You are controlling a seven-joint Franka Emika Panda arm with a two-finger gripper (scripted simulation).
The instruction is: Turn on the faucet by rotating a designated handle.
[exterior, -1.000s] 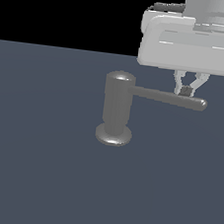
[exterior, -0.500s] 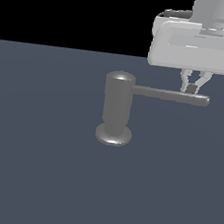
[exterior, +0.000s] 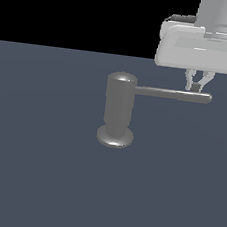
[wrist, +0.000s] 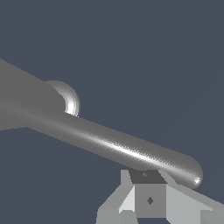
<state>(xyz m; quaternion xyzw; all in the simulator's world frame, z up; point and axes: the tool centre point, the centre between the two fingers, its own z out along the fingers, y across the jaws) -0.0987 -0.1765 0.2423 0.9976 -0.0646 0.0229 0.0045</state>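
Observation:
The faucet [exterior: 118, 108] is a dull grey upright cylinder on a round disc base, standing mid-scene in the exterior view. Its handle [exterior: 173, 94], a slim rod, sticks out level toward the exterior view's right. My gripper [exterior: 195, 87] hangs over the rod's outer end, fingers pressed together and shut. Its tips sit against the near side of the rod, near the rounded tip, and hold nothing. In the wrist view the handle [wrist: 122, 146] crosses just in front of the closed gripper [wrist: 148, 188]. The faucet body [wrist: 22, 105] is blurred and close at the edge.
A flat dark blue-grey surface [exterior: 37, 176] spreads around the faucet. The large pale gripper housing [exterior: 204, 48] fills the upper part of the exterior view's right.
My gripper has shifted toward the exterior view's right and slightly back. The handle's tip has swung with it, from pointing slightly down in the picture to level.

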